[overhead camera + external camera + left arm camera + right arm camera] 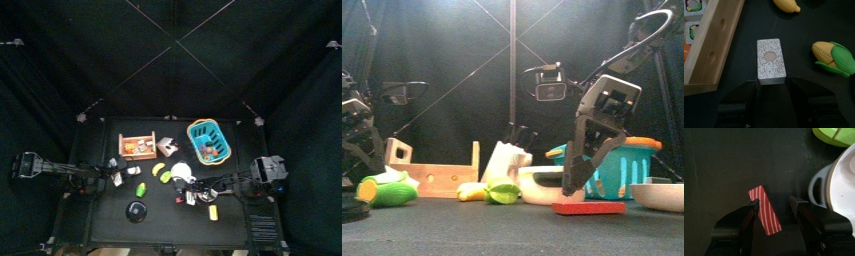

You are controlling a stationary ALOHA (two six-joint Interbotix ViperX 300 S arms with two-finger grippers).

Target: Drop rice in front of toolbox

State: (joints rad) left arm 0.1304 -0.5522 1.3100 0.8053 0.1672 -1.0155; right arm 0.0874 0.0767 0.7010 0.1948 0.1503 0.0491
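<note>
The rice [771,57] is a grey speckled block with a brown round mark. It sits right beside the long wall of the orange-brown wooden toolbox [711,50] [138,147] [442,178]. My left gripper [771,82] [118,180] has its jaws against the block's near end, shut on it, low in front of the toolbox. My right gripper [773,202] [203,197] [577,190] is open over a red striped strip [765,210] [589,208] that lies flat on the table and touches one jaw.
A corn cob [834,59] [389,188] lies close to the rice, and a banana [785,5] beyond it. A white pot [841,183] [543,185], a green star fruit, a white knife block [505,162], a turquoise basket [209,140] [629,165] and a white bowl [660,193] crowd the middle and right.
</note>
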